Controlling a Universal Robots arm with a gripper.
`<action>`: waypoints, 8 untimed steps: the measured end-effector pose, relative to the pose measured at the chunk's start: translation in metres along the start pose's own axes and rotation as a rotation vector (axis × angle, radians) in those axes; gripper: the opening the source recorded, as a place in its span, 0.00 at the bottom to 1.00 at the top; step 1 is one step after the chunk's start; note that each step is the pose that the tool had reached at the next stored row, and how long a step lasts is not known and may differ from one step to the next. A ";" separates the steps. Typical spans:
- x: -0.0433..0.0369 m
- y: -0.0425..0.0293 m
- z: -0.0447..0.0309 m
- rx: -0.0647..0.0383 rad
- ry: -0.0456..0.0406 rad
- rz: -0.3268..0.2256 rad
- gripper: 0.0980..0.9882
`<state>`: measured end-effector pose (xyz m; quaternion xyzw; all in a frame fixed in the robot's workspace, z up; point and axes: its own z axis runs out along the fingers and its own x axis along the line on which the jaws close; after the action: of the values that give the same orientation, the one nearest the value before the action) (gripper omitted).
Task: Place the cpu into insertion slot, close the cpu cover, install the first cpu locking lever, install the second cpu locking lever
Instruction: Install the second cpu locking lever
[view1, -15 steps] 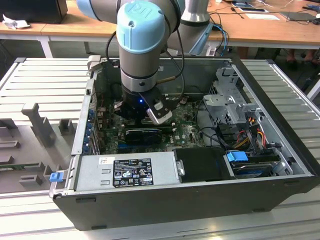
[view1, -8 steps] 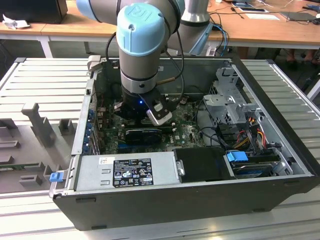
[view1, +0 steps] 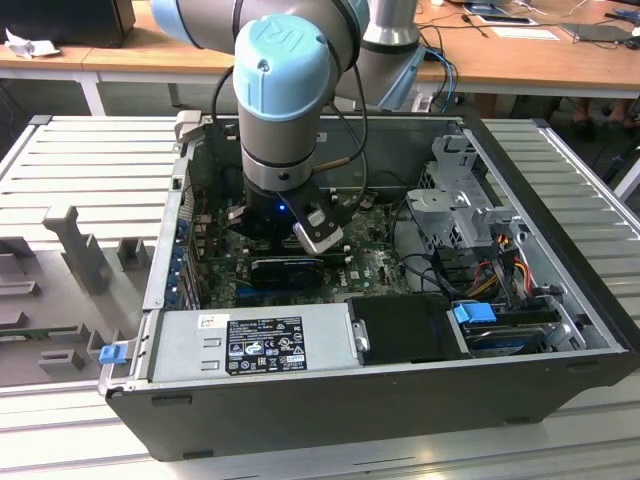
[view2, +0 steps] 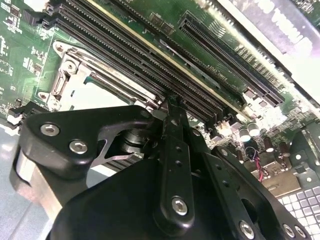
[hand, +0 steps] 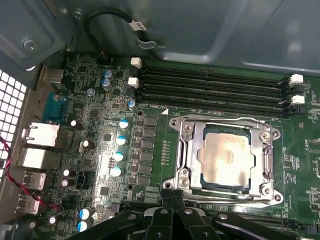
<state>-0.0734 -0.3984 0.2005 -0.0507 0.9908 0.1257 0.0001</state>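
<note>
the cpu (hand: 225, 161) lies flat in the insertion slot (hand: 192, 160), its pale silver face showing through the window of the cpu cover (hand: 265, 161), which is folded down over it. thin metal levers run along the sides of the cover frame; whether they are latched cannot be told. in the first wrist view the gripper (hand: 173, 210) sits just beside the socket's near edge, its black fingers (hand: 165, 212) pressed together with nothing between them, their tips near the frame but not on the chip. in the second wrist view the same closed fingers (view2: 176, 150) point at the green motherboard (view2: 20, 45) next to the long black memory slots (view2: 125, 55), with the bright metal socket frame (view2: 75, 80) just beyond. in the exterior view the arm (view1: 283, 100) reaches down into the open computer case (view1: 400, 400), the gripper (view1: 290, 245) low over the board, above a black card (view1: 290, 268) and behind the grey power supply (view1: 250, 340).
</note>
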 end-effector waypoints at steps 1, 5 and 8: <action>0.0000 0.0000 0.0002 -0.003 -0.0003 0.000 0.01; 0.0004 0.0003 0.0038 -0.010 -0.0008 0.000 0.01; 0.0012 0.0000 0.0071 -0.022 -0.0023 0.000 0.01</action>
<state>-0.0747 -0.3968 0.1936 -0.0507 0.9893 0.1366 0.0007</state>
